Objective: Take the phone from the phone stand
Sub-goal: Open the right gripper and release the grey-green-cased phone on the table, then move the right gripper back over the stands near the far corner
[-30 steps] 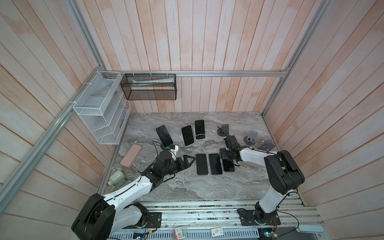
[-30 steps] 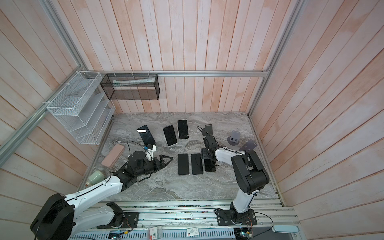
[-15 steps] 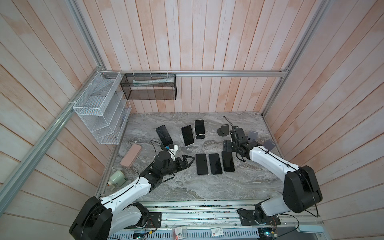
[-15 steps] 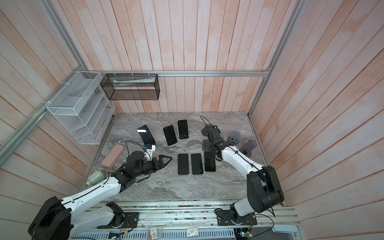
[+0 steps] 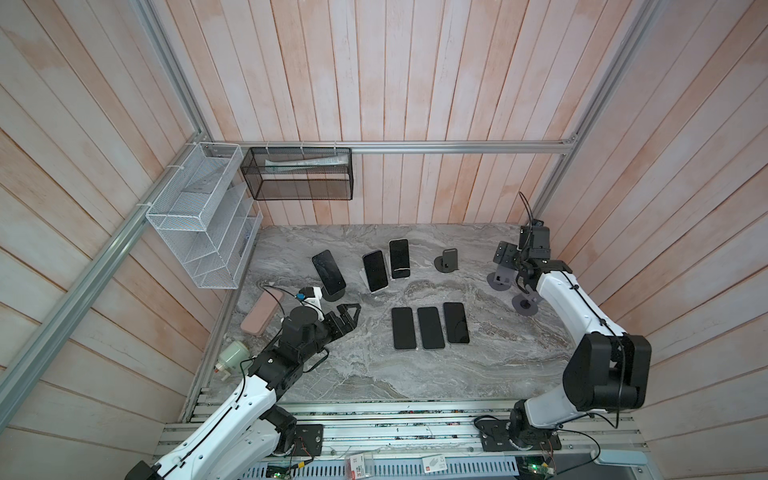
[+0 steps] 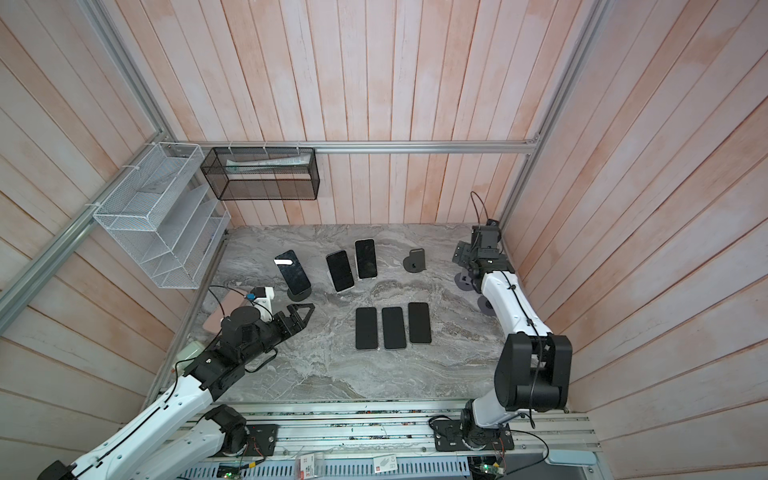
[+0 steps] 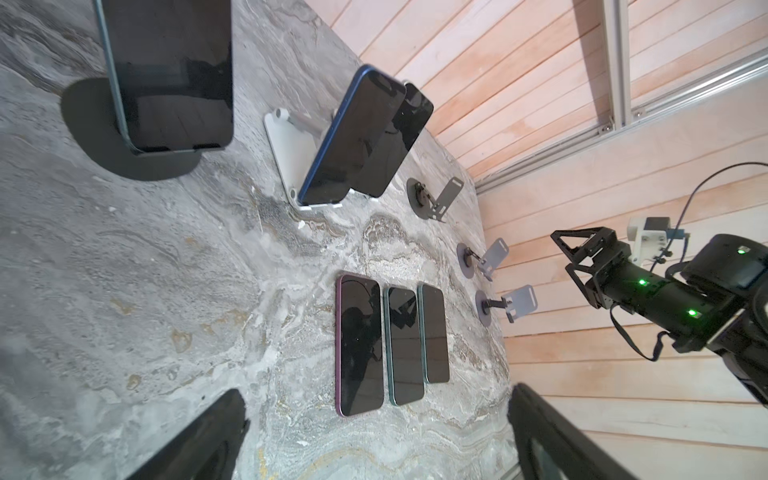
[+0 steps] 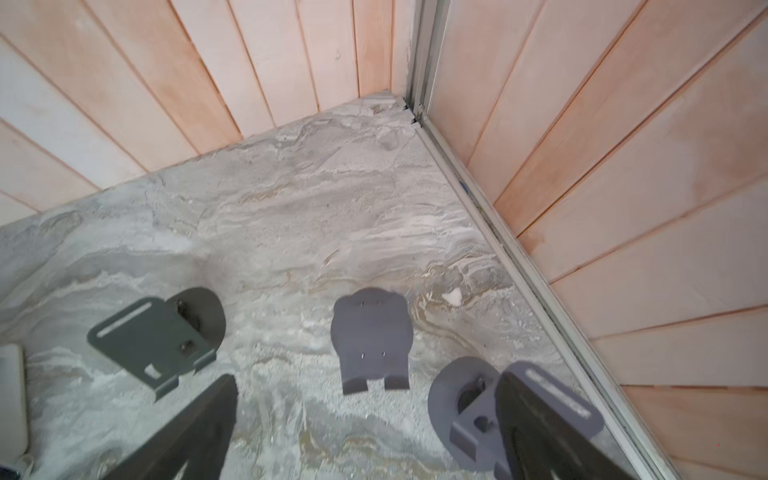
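Three dark phones lean on stands at the back: one phone (image 5: 328, 272) (image 6: 292, 272) (image 7: 170, 75) on a black round phone stand (image 5: 334, 296), a blue-edged phone (image 5: 375, 271) (image 7: 353, 137) and another (image 5: 399, 258) (image 6: 365, 258) on white stands. Three more phones (image 5: 430, 328) (image 6: 393, 328) (image 7: 405, 345) lie flat in a row. My left gripper (image 5: 349, 316) (image 6: 301, 316) (image 7: 374, 440) is open and empty, in front of the black stand. My right gripper (image 5: 505, 259) (image 6: 463, 254) (image 8: 361, 432) hangs open and empty over the back right corner.
Three empty grey stands (image 5: 448, 262) (image 5: 500, 280) (image 5: 525, 307) (image 8: 372, 336) sit at the right, below the right gripper. A pink case (image 5: 262, 311) and a pale green cup (image 5: 230, 357) lie at the left edge. Wire racks (image 5: 203, 216) hang on the left wall.
The right gripper opened wider, left a phone flat at the right end of the row, and pulled back up to the back right corner. The left arm rose a little and moved left.
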Controlling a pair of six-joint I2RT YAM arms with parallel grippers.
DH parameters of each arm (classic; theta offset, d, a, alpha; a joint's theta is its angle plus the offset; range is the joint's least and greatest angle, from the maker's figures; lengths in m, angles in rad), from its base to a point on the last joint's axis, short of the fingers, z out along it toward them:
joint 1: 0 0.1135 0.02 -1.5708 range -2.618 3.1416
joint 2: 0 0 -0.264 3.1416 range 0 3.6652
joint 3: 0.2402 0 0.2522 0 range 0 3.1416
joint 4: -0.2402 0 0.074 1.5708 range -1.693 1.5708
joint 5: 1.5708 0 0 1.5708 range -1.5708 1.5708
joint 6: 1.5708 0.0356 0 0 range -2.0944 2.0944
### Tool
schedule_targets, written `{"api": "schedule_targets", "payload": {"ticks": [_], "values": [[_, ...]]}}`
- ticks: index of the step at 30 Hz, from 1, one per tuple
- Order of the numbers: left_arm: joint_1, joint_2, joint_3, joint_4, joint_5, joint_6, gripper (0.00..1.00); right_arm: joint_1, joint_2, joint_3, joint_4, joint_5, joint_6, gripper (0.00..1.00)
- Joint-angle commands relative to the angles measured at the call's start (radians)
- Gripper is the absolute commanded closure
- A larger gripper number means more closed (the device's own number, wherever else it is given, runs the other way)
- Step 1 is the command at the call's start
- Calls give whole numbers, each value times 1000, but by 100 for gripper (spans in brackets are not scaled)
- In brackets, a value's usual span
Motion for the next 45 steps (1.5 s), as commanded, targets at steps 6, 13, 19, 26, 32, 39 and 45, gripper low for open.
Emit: {"api": "schedule_targets", "payload": {"ticks": [6, 13, 19, 26, 32, 39, 45], "values": [[12, -29, -23, -48, -62, 9, 0, -28, 228, 130, -76, 1, -40, 3], [16, 11, -5, -39, -39, 8, 0, -42, 299, 133, -42, -40, -32, 6], [18, 28, 29, -60, -29, 12, 0, -76, 392, 207, -68, -123, -37, 17], [19, 37, 67, -84, -41, 19, 0, -78, 429, 225, -55, -169, -55, 30], [19, 54, 79, -83, -29, 7, 0, -52, 389, 200, -21, -168, -32, 48], [20, 67, 84, -81, -24, 5, 0, -4, 392, 227, 18, -182, -37, 50], [19, 72, 97, -89, -26, 14, 0, 57, 538, 412, -85, -124, -77, 47]]}}
